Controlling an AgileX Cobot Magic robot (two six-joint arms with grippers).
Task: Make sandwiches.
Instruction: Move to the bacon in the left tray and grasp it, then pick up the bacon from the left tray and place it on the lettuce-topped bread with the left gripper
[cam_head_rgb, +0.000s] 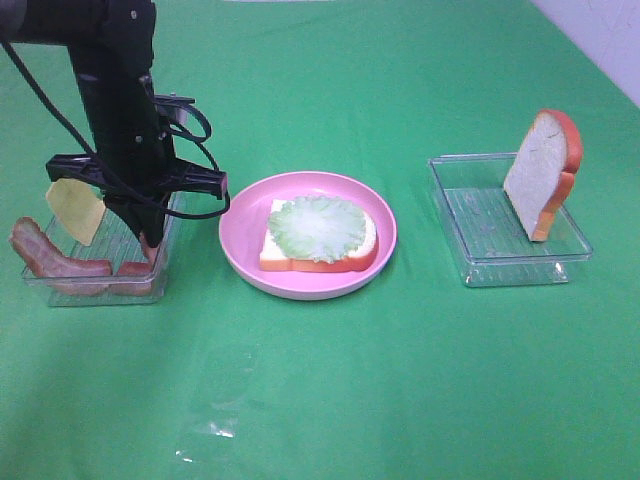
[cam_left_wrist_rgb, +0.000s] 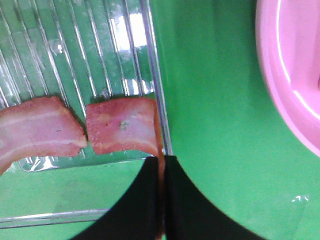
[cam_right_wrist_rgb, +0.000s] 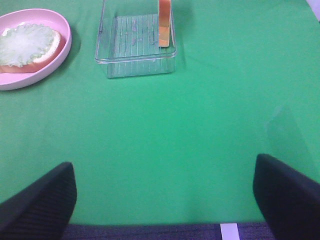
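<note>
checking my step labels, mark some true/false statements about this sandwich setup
1. The left end effector is shut on a bacon strip. True.
2. The lettuce lies on the bread slice on the pink plate. True.
3. The cheese square is on the plate. False: it leans in the left clear tray.
4. The second bread slice lies flat. False: it stands on edge in the right clear tray.
5. The right end effector holds bread. False: it is open and empty.

I note bright, even light with soft shadows only. Glare streaks the clear tray (cam_left_wrist_rgb: 131, 25) — close-up focus is slightly soft.
</note>
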